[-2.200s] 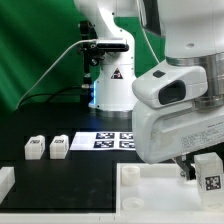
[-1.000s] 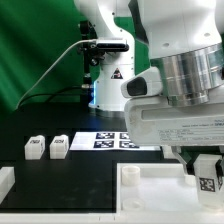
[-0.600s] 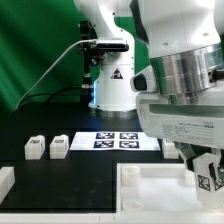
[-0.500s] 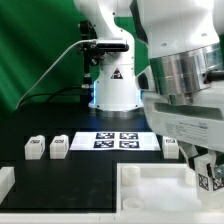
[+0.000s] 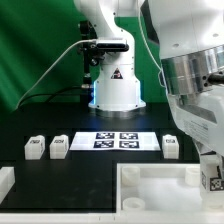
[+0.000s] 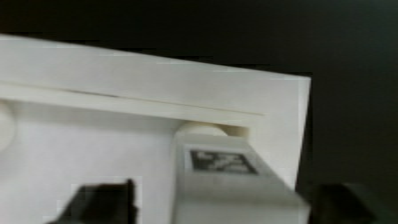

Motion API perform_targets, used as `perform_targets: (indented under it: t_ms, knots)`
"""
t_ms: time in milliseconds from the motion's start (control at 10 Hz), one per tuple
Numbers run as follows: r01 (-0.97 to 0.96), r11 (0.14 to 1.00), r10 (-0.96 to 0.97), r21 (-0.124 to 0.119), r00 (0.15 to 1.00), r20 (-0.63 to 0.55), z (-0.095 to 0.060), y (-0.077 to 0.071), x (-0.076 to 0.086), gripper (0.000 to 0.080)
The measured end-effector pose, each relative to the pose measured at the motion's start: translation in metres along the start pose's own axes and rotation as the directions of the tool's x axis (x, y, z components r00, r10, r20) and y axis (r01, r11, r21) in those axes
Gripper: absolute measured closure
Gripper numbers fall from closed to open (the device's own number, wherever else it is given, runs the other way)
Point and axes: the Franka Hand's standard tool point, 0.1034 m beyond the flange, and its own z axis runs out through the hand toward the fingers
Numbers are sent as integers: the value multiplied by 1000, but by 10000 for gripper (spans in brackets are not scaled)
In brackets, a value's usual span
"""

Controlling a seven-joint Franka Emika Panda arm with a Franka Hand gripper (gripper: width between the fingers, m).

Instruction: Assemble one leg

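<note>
Jaws straddle the leg (image 6: 226, 165), grip I can't tell; they've hardly moved sideways. Leg's reaching the tray's (image 6: 107, 125) hole, I reckon.

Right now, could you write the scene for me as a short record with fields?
claw: around one leg, seems open, a gap beside each finger
leg at the claw: at the edge of the tray piece, tag visible
loose legs: three on the table; two at the exterior view's left, the second here, one at its right
marker board: flat on the table, between the loose legs
</note>
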Motion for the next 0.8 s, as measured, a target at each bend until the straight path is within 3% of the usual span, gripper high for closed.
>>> perform_targets:
  t_ms: [100,300,600,700,800]
  knots:
    - [42,999,-42,-5,999,1,2,2,0,187]
    - [426,904,-425,-37,905,13,0,-1,1,157]
    - [760,649,-760,-42,650,25,0,-4,1,151]
    - [841,537,-841,-60,540,37,1,-2,1,151]
    - [918,383,-919,-102,390,57,0,-2,0,151]
